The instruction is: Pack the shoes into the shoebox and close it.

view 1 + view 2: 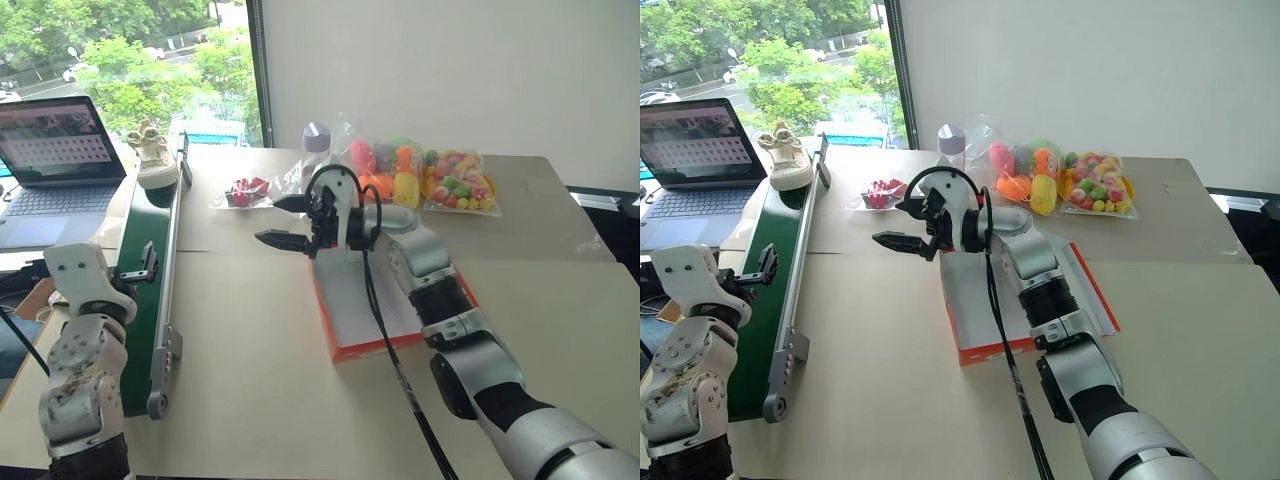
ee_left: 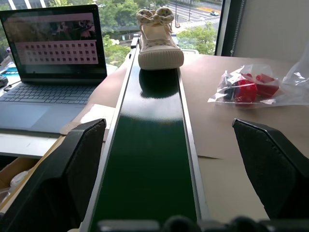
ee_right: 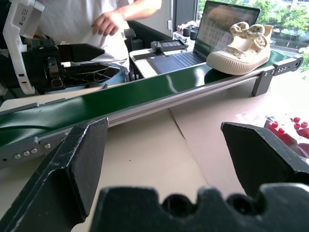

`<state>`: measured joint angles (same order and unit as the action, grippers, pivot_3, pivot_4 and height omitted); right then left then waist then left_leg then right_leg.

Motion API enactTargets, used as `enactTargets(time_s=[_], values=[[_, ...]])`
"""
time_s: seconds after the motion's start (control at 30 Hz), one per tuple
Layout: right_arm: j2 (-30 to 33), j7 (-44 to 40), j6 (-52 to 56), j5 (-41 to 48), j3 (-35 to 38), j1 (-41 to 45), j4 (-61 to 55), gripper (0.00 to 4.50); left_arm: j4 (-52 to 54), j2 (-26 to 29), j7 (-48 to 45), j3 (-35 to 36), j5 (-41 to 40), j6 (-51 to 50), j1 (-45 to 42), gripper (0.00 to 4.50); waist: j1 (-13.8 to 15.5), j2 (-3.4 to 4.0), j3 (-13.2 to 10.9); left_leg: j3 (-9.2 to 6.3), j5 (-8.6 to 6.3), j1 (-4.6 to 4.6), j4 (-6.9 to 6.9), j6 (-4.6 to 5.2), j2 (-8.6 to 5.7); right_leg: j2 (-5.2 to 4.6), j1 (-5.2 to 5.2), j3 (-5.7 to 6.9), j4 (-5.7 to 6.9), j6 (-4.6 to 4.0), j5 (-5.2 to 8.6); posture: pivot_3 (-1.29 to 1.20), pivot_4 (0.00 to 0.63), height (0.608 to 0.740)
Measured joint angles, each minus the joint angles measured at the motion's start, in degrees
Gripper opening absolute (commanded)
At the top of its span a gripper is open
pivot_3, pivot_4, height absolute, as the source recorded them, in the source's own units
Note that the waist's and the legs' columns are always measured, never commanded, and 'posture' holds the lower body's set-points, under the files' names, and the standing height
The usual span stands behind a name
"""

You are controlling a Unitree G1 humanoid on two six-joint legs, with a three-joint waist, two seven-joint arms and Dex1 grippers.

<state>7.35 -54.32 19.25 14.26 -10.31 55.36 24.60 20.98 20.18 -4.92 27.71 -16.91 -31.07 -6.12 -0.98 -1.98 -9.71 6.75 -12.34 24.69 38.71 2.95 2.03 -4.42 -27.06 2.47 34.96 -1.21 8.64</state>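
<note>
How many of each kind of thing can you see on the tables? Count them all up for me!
Shoe: 1
Shoebox: 1
Green conveyor belt: 1
Laptop: 1
Bags of colourful toys: 2
Bag of red pieces: 1
Bottle with grey cap: 1
Total: 8

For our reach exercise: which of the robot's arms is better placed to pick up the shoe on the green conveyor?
Probably the left: its open left gripper lines up along the green conveyor toward the shoe. The open right gripper hovers by the shoebox.
</note>
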Motion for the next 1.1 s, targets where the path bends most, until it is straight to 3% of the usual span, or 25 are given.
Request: enactTargets(time_s=[0.17,0.3,0.53,0.63,0.77,0.87,0.97,1.07,1.1], values=[[0.61,0.62,0.00,-0.15,0.00,-0.03,-0.54,4.44,-3.50,-0.51,2.92,1.73,-2.31,-2.28,-7.18,4.50,0.19,-0.01,-0.01,-0.06,0.03,0.02,0.03,-0.02,0.00,0.00,0.01,0.06,0.01,0.20,-0.11,0.00,0.150,0.740],[1.61,0.79,0.00,-0.63,0.00,-0.03,-0.66,4.44,-5.68,3.15,4.36,1.87,-1.19,-2.92,-11.90,4.50,0.11,-0.02,-0.01,-0.02,0.05,0.01,0.02,0.00,-0.04,0.00,0.03,0.05,0.01,0.26,-0.16,0.00,0.150,0.740],[3.07,1.78,-0.01,-1.55,0.12,-0.03,-0.98,4.44,-13.14,3.93,5.67,1.79,-1.03,-2.57,-16.97,4.50,0.00,-0.02,-0.01,-0.02,0.06,0.02,0.02,0.00,-0.02,0.02,0.02,0.06,0.02,0.26,-0.16,0.00,0.150,0.740],[3.24,2.04,0.00,-1.73,0.12,-0.04,-1.14,4.50,-14.19,3.76,6.05,1.52,-1.19,-2.57,-17.62,3.74,0.00,-0.02,-0.01,-0.02,0.06,0.02,0.01,0.00,-0.02,0.02,0.02,0.06,0.02,0.25,-0.16,0.00,0.150,0.740],[3.22,2.24,0.00,-1.77,0.12,-0.04,-1.22,4.50,-14.25,2.86,6.91,1.11,-1.38,-3.98,-17.68,2.34,0.05,-0.02,-0.01,-0.02,0.06,0.02,0.02,-0.02,-0.02,0.01,0.02,0.06,0.02,0.25,-0.17,0.00,0.150,0.740],[3.23,2.46,-0.01,-1.90,0.12,-0.04,-1.22,4.50,-14.23,2.80,7.66,0.64,-1.32,-6.07,-17.49,2.34,0.03,-0.02,-0.01,-0.02,0.07,0.01,0.02,-0.03,-0.02,0.01,0.02,0.06,0.03,0.25,-0.17,0.00,0.150,0.740],[3.30,2.51,-0.01,-2.29,0.10,-0.04,-1.22,4.50,-14.18,2.26,8.05,0.31,-1.36,-7.23,-16.37,3.06,-0.01,-0.02,-0.01,-0.02,0.07,0.01,0.02,-0.03,-0.02,0.02,0.02,0.06,0.03,0.25,-0.17,0.00,0.150,0.740],[3.44,2.54,-0.01,-2.47,0.11,-0.04,-1.22,4.50,-12.42,0.30,9.14,0.75,-2.05,-9.62,-15.29,4.32,0.03,-0.02,-0.01,-0.02,0.07,0.02,0.02,-0.03,-0.02,0.00,0.02,0.06,0.03,0.25,-0.17,0.00,0.150,0.740],[3.46,2.55,-0.01,-2.49,0.11,-0.04,-1.22,4.50,-11.77,-0.25,9.52,0.88,-2.39,-10.47,-15.20,4.48,0.04,-0.02,-0.01,-0.03,0.07,0.02,0.02,-0.03,-0.03,0.00,0.02,0.06,0.03,0.25,-0.17,0.00,0.150,0.740]])
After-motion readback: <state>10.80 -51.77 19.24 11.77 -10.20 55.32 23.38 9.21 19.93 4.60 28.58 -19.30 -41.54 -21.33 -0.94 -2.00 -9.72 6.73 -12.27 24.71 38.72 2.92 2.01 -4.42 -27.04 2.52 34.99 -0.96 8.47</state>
